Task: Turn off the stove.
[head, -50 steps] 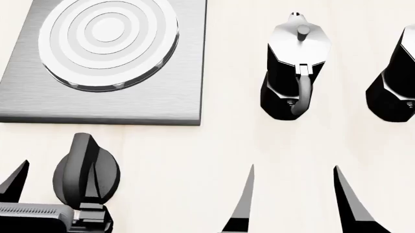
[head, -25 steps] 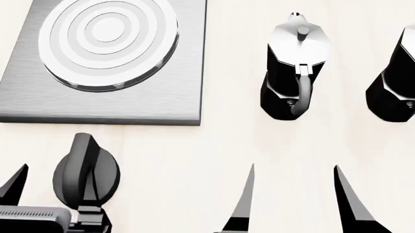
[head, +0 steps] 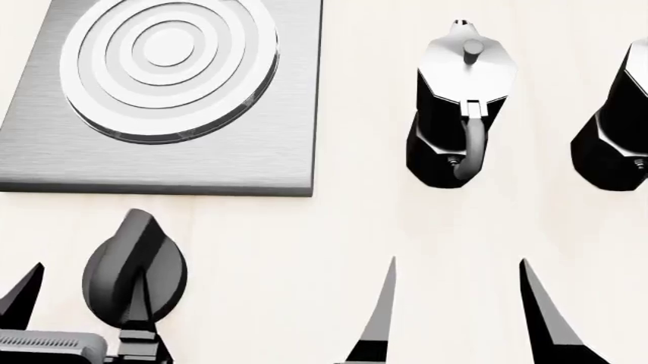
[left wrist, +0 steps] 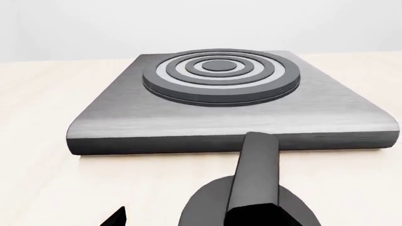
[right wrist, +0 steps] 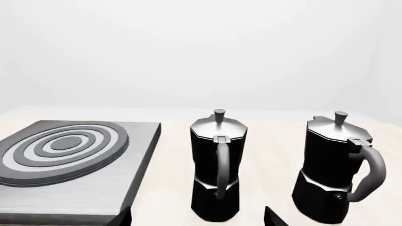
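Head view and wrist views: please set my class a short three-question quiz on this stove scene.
1. True or false: a moka pot stands on the burner.
2. The right gripper is: A open and empty; B shut on the knob.
3. How many pots stand beside the stove?
Key: 1 false; 2 A; 3 two.

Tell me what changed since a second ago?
The knob turned: its ridge, which pointed straight at the stove, now tilts a little to the right. The left claw straddles it and slid slightly lower in the head view. The right claw, stove and both pots stayed put.
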Robot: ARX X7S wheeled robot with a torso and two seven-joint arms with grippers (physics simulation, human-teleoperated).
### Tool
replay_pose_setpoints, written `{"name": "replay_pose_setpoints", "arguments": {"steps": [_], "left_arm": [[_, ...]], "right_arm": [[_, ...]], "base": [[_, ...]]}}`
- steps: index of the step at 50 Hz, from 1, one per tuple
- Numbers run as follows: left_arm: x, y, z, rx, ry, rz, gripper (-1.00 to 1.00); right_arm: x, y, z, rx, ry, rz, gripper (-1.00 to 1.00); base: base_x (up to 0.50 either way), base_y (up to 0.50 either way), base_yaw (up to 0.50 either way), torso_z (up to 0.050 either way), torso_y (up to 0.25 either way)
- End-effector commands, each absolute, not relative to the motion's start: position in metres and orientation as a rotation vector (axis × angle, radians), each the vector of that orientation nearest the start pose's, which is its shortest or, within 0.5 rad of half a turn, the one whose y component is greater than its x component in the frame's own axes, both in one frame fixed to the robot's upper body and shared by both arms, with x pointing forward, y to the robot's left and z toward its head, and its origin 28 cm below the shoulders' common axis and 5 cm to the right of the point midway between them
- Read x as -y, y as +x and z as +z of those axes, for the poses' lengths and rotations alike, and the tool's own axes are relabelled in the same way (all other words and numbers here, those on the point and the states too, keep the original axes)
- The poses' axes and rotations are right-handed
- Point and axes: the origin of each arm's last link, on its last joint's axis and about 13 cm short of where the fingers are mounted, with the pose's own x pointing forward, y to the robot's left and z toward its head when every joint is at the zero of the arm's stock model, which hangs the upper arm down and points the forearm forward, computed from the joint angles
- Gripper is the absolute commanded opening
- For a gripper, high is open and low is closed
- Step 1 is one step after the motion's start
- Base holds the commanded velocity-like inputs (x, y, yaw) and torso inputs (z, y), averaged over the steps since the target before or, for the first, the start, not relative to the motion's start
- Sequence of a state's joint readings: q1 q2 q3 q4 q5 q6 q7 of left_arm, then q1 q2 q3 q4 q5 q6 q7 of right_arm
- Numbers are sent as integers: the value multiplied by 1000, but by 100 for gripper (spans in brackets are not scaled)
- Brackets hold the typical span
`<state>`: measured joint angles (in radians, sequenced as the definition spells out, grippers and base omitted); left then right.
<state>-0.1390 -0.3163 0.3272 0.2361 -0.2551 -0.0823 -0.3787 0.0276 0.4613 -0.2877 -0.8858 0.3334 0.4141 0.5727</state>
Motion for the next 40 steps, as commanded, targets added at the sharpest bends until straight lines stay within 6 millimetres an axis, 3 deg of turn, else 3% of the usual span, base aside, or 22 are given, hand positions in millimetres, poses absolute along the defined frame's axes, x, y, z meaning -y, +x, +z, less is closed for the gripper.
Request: {"name": "replay_pose_setpoints", "arguments": {"steps": [1,40], "left_arm": [[-211,225,68,156,35,56,100],[-220,216,62,133,30,95,100]], "right_arm": [[92,162,153,346,-20,-1,100],[92,162,153,345,-18,-1,100]], "base": [[0,0,0,0,0],[0,0,0,0,-1]]}}
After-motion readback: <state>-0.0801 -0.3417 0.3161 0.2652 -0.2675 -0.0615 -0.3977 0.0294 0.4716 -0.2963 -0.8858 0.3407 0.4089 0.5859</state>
